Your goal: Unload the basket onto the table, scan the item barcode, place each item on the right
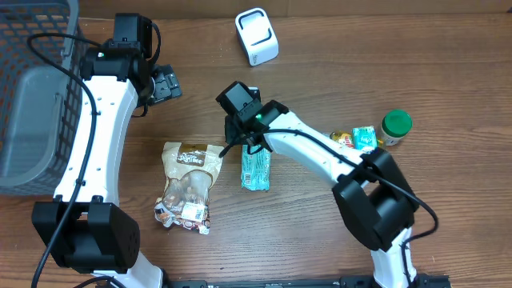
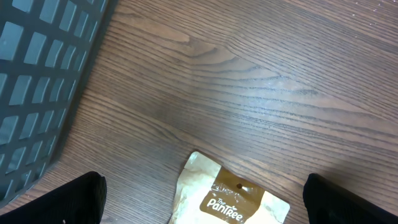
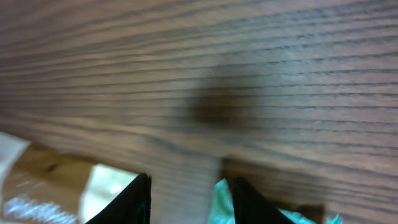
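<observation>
Pincers: the right pincer [image 1: 246,138] [image 3: 186,199] hangs low over the middle of the desk [image 1: 336,72]. Its two dark fingers [image 3: 138,200] are partly apart and clamped on nothing. Blurred wood shows in the gap, and a teal sliver lies against the inner side of one finger. The left pincer [image 1: 164,84] [image 2: 208,200] is spread wide and empty, held above the desk toward the far edge, between the basket and the scanner.

Item 1: teal packet [image 1: 256,170] [image 3: 222,198], flat near the centre of the desk, its long side running far to near. Its far end lies at the right pincer's tips; whether they touch cannot be told.

Item 2: scanner [image 1: 257,36], white, standing by the far edge, well apart from the teal packet.

Item 3: brown pouch [image 1: 190,180] [image 2: 236,199], printed "PanTree", flat just to the left of the teal packet and not touching it.

Item 4: basket [image 1: 32,96] [image 2: 37,81], grey plastic mesh, at the left edge toward the far corner.

Item 5: jar [image 1: 395,125], green lid, toward the right edge.

Item 6: small packet [image 1: 362,138], green and yellow, just beside the jar.
</observation>
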